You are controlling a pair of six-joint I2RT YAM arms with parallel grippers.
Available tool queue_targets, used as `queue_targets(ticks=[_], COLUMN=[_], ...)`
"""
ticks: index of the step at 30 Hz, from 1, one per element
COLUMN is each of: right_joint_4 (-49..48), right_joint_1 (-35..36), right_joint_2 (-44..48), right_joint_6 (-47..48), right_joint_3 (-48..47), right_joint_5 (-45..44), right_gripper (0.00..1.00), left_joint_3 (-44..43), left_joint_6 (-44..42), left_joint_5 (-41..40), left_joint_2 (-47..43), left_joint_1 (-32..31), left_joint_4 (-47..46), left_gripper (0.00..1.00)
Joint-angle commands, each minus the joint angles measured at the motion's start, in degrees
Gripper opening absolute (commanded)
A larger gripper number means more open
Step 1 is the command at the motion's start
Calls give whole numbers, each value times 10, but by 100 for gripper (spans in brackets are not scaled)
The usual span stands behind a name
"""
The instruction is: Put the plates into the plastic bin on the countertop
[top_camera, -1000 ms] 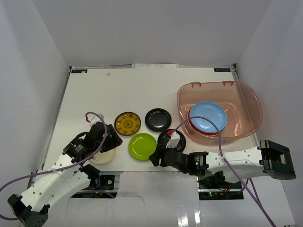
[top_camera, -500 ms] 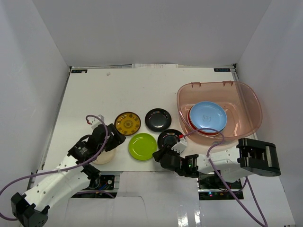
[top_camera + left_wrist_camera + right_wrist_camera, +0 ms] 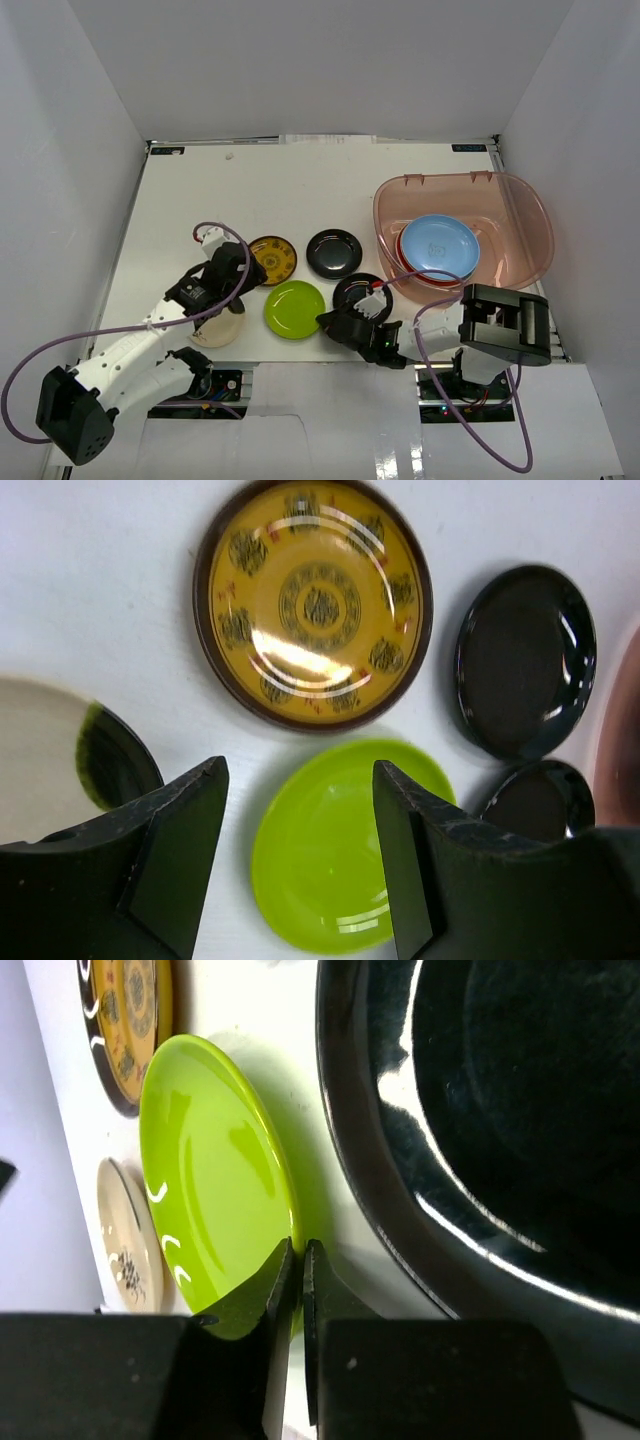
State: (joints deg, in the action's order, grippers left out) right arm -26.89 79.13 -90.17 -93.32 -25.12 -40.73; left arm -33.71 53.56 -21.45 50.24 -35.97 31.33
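Observation:
The lime green plate [image 3: 293, 308] [image 3: 340, 850] [image 3: 210, 1170] lies near the front edge of the countertop [image 3: 200, 200]. My right gripper [image 3: 326, 322] [image 3: 300, 1250] is shut on its right rim, low over the table. My left gripper [image 3: 240, 272] [image 3: 300, 770] hangs open above the gap between the green plate and the yellow-brown patterned plate [image 3: 272, 260] [image 3: 315, 600], holding nothing. Two glossy black plates [image 3: 334, 253] [image 3: 360, 292] lie to the right. A cream plate [image 3: 218, 328] [image 3: 50, 750] sits under my left arm. The plastic bin [image 3: 400, 200] holds a light blue plate [image 3: 438, 245] on a red one [image 3: 405, 262].
White walls [image 3: 90, 150] close in the countertop on three sides. The near black plate [image 3: 500, 1110] lies close beside my right fingers. A purple cable [image 3: 430, 300] loops from the right arm across the bin's front rim.
My right gripper has closed on the green plate's rim, and the plate has slid slightly left. The right arm folded back toward its base. My left gripper moved forward.

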Motion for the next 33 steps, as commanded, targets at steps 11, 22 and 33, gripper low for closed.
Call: queue_targets(ticks=[11,22,33], right_joint_4=[99,351,369], right_joint_1=[-4,-467,-826], right_joint_2=[312,452,373], right_joint_6=[339,580,573], right_joint_3=[-57,-224,-165], right_joint_5=[-18,214,462], right_gripper=[8,8,8], left_joint_3=[-142,-165,-165], left_joint_6=[-172,-229,-259], left_joint_5=[138,262,269], left_joint_2=[145,284,347], left_joint_1=[222,271,288], left_joint_4=[-48,-78,-95], left_gripper=[65,56,56])
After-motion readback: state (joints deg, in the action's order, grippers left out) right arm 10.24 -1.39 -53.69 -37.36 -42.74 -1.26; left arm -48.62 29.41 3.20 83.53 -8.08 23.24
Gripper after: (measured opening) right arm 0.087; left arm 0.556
